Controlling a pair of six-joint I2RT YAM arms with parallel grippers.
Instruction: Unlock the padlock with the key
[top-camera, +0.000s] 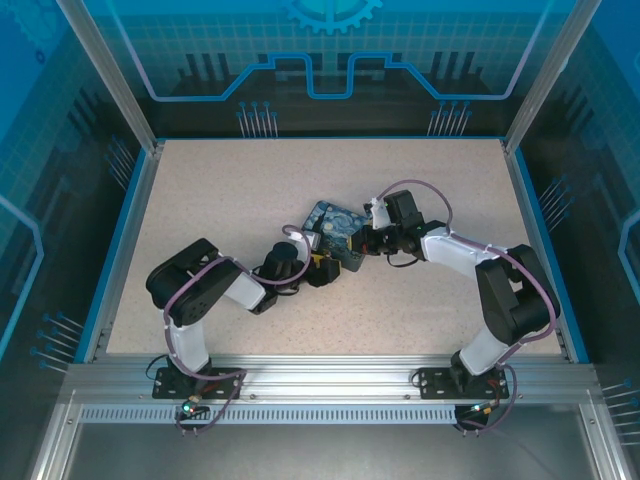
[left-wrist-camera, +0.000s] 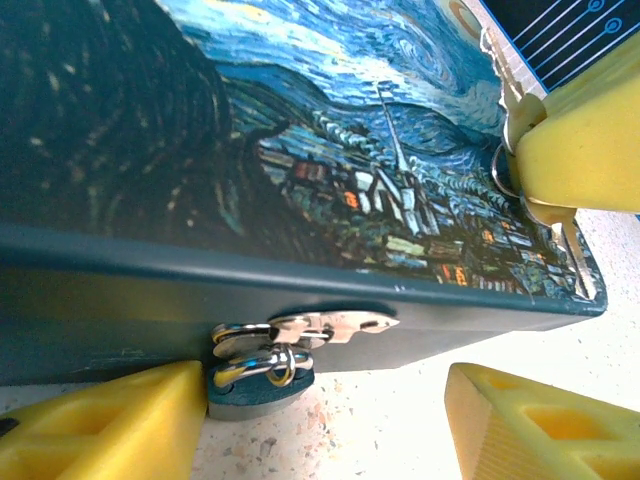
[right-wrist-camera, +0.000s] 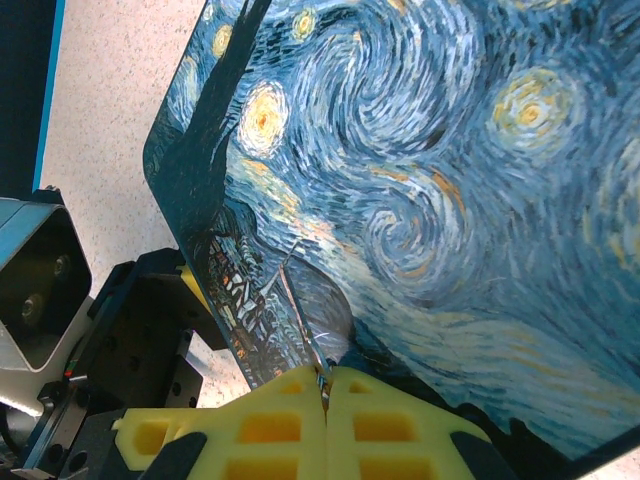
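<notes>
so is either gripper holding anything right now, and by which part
The right gripper pinches the thin metal key at its head end, blade sticking out. The left gripper stands open astride the small blue-bodied padlock, holding nothing.

— What colours are on the tin (right-wrist-camera: 420, 200)?
— Deep blue swirls, yellow stars, a dark painted village, dark teal sides.
— The padlock (left-wrist-camera: 245, 402)?
— Bluish-grey body, silver shackle. The key (right-wrist-camera: 312, 325) is grey metal.
— And the rest?
— The left tool (left-wrist-camera: 330, 430) and right tool (right-wrist-camera: 325, 380) have yellow fingers (left-wrist-camera: 110, 425). The table (top-camera: 250, 190) is speckled beige with blue edges.
</notes>
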